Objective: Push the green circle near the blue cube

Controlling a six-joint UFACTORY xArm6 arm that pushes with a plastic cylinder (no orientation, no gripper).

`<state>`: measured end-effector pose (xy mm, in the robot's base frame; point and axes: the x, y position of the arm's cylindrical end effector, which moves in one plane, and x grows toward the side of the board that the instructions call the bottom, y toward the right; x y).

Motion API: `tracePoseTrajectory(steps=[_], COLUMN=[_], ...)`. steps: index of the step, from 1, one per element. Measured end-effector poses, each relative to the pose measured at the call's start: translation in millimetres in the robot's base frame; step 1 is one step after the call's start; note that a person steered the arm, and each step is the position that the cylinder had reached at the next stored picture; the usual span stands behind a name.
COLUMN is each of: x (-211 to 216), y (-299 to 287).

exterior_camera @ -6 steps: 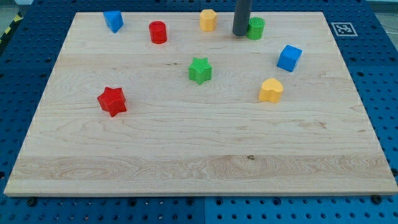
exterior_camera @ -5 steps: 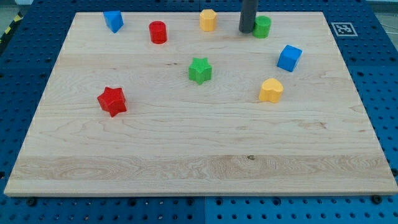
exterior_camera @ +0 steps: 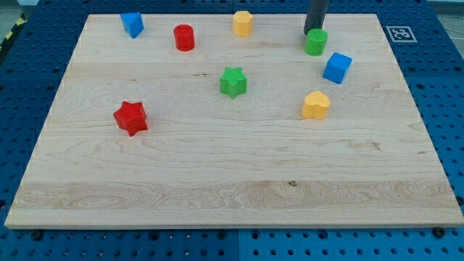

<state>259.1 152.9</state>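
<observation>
As I read the single camera view, eight small blocks sit on the pale wooden board (exterior_camera: 217,159): two green, two blue, two red, two yellow. My tip (exterior_camera: 314,32) touches the top edge of the green circle block (exterior_camera: 315,42), near the view's top right. The blue cube block (exterior_camera: 336,67) lies just beside that circle, lower right. The arm ends in a bare rod, so there are no jaws to report. Others: green star (exterior_camera: 233,82), blue block (exterior_camera: 132,24), red cylinder (exterior_camera: 184,37), red star (exterior_camera: 130,117), yellow blocks (exterior_camera: 243,23) and (exterior_camera: 315,106).
</observation>
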Motion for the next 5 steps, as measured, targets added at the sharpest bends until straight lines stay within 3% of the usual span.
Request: tracePoseTrajectory(steps=[2, 5], x=[30, 39], y=[-2, -58])
